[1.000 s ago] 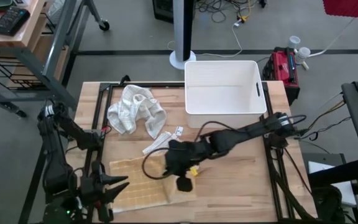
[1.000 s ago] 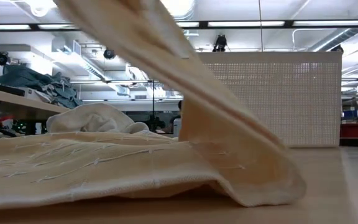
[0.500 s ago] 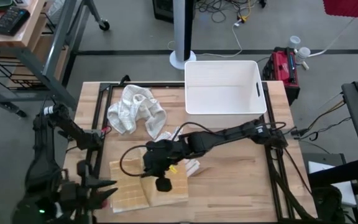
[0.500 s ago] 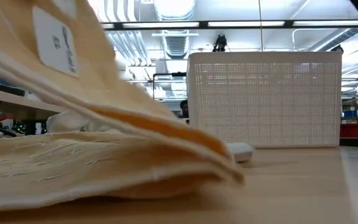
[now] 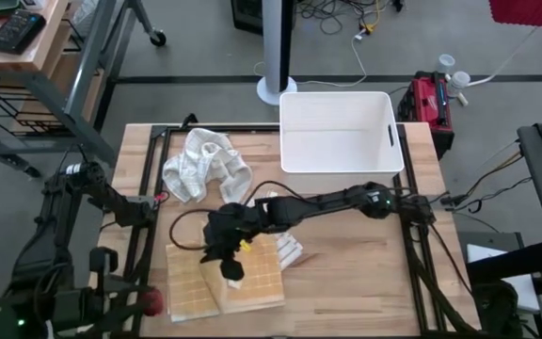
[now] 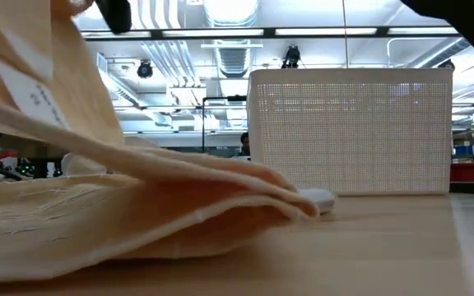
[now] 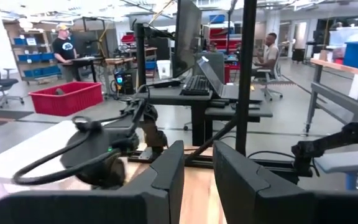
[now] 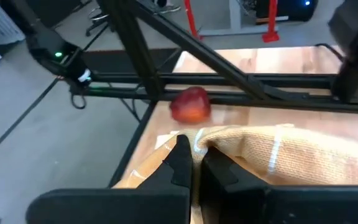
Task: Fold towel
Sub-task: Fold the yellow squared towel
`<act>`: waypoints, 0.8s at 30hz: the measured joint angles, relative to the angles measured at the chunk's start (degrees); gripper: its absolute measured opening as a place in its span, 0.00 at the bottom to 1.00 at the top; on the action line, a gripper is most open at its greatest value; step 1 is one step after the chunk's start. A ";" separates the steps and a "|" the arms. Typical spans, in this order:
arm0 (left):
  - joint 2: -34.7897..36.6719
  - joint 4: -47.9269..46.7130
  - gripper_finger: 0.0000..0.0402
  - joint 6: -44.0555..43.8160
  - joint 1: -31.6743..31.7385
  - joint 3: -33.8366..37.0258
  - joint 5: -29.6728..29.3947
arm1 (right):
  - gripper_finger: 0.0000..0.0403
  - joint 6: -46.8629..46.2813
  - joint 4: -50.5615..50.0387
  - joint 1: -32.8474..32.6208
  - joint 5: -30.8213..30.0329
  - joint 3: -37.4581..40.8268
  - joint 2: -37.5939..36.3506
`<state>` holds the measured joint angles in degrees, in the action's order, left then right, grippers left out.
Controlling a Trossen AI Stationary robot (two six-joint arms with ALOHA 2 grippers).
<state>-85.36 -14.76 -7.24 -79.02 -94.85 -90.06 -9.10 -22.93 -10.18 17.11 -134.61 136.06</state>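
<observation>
Jaws clenched tight on the right gripper [image 5: 231, 266], pinching the edge of the tan towel [image 5: 196, 282] and carrying it across toward the table's left side. That towel lies at the front-left of the table [image 5: 365, 282], one half flat on the wood, the other half draped up and over it from the pinch. The low view shows the layers stacking, with the lifted flap [image 6: 31, 90] rising steeply and a white label showing on it.

To do this fold well, I'd say the gripper wants to run on over the flat half until the carried edge sits above the far edge, then come down low before letting go, so the flap lands square and doesn't slide back. Keeping the pull gentle should stop the bottom layer dragging along.

Left gripper [image 7: 194, 180] waits off the front-left corner, its jaws a little apart with nothing between them. A crumpled white cloth [image 5: 205, 165] sits further back, well apart from the work, and the white bin [image 5: 339, 132] stands at the back edge.
</observation>
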 joint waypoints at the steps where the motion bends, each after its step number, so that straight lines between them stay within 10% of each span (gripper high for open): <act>1: 0.00 0.02 0.19 -0.30 -0.24 0.07 0.02 | 0.00 0.00 0.42 0.12 -0.14 -0.02 0.38; 24: 0.11 0.61 0.19 -8.66 -0.31 3.21 0.04 | 0.00 -1.56 13.20 0.36 -1.72 0.00 4.01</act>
<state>-85.25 -14.15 -15.90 -79.33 -91.63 -90.02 -10.66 -9.73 -9.82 15.40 -134.61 140.07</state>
